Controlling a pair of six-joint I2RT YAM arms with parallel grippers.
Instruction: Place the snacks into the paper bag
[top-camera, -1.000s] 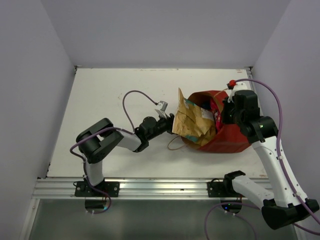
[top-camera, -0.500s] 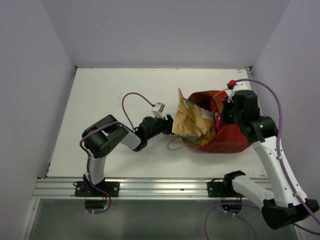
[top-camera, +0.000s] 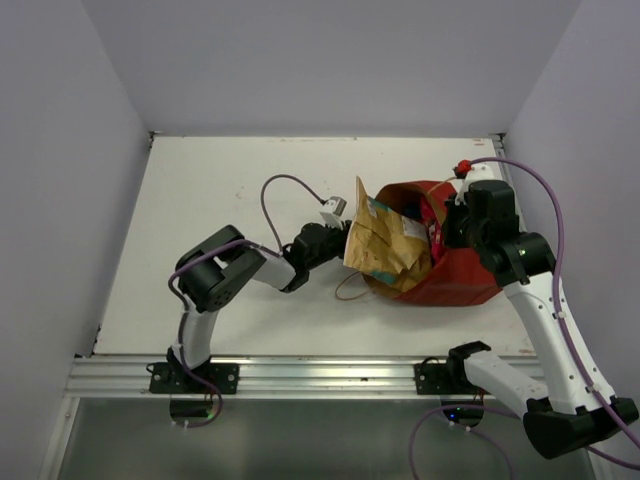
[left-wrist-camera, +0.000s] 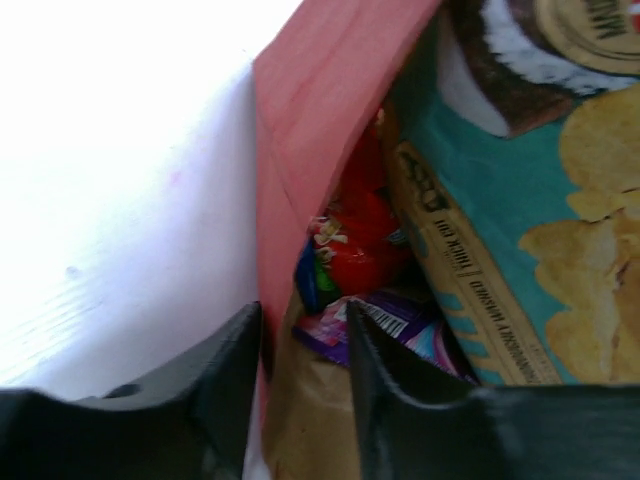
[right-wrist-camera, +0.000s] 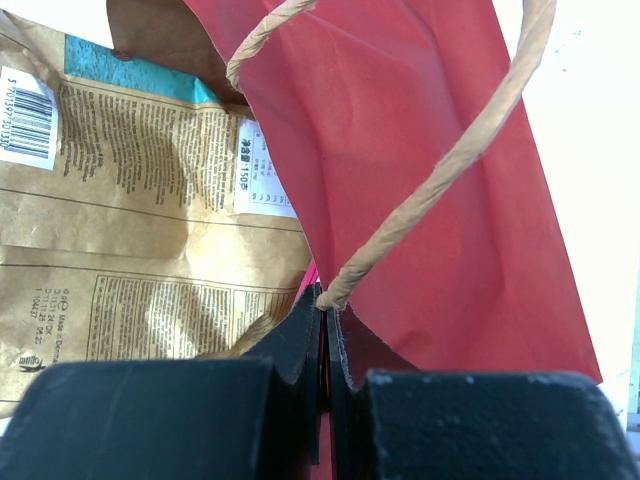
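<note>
Straddling the paper bag (top-camera: 470, 282) rim at nine o'clock with parted left tool (left-wrist-camera: 305, 322); pinching its one-o'clock edge with clenched right tool (right-wrist-camera: 325, 325).

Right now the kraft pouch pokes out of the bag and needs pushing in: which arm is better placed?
Left. The left end effector sits at the paper bag's mouth beside the kraft pouch, jaws apart; the right end effector is shut on the bag's rim.
</note>
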